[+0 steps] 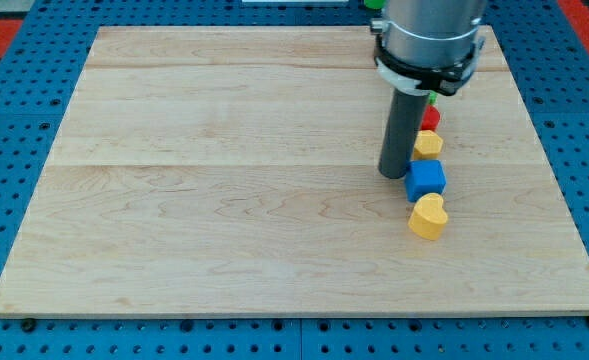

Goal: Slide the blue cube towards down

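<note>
On the pale wooden tabletop [224,200], my tip [392,175], a smooth dark rod with no hand, rests just left of the glossy blue cube [426,179]. A yellow heart-shaped block [427,216] touches it below; another yellow block [429,144] and a possibly red one [431,117] sit above.

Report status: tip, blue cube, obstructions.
My tip down at blue cube's upper-left corner. Yellow heart-shaped block touching directly below, in the way. Yellow block and red block above.

Blue cube [426,179], small, solid blue, flat on the wooden board, slightly rotated, right of centre in view, middle of a column of blocks, touching yellow heart block [428,216] below it
</note>
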`<state>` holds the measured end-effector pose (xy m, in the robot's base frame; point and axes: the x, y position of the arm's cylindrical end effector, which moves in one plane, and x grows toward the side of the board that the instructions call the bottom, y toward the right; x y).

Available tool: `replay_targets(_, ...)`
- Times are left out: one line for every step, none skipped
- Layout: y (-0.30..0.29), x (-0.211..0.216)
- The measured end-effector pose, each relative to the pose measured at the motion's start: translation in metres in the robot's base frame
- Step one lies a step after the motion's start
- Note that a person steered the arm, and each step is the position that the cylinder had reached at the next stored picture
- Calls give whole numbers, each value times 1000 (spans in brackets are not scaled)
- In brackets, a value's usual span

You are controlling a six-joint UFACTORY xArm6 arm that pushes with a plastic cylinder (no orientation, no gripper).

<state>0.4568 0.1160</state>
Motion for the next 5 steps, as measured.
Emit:
replay_targets(14, 0)
replay_targets(53, 5)
replay_targets(100, 19)
replay_targets(107, 53)
replay_targets(101, 88)
